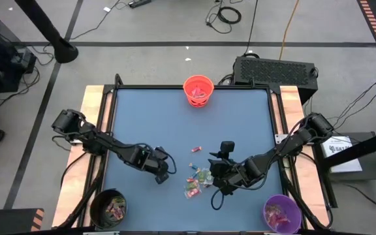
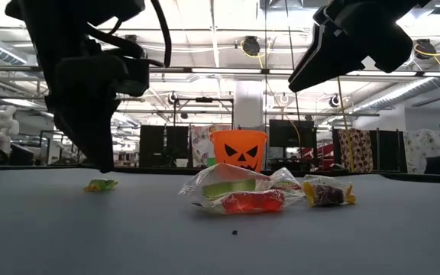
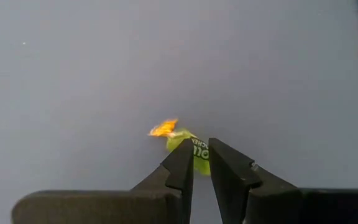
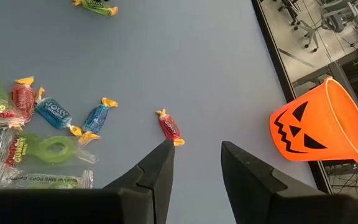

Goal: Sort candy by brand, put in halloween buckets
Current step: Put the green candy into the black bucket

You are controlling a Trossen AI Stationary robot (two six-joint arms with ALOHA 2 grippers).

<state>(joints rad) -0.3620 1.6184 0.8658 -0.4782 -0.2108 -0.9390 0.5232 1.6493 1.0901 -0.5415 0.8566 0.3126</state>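
Green candy [image 3: 199, 152] just below the left gripper [image 3: 201, 163] fingers, jaws slightly open above it, lying on bare table [image 1: 149, 124] left of centre. Right gripper [image 4: 196, 155] hangs partly open and empty over the candy pile [image 1: 198, 179] near centre; a red candy [image 4: 170, 127] lies just beyond its fingertips. Orange bucket [image 1: 198, 90] at far edge middle, black bucket [image 1: 108, 207] near left corner, purple bucket [image 1: 281, 213] near right corner, all holding some candy.
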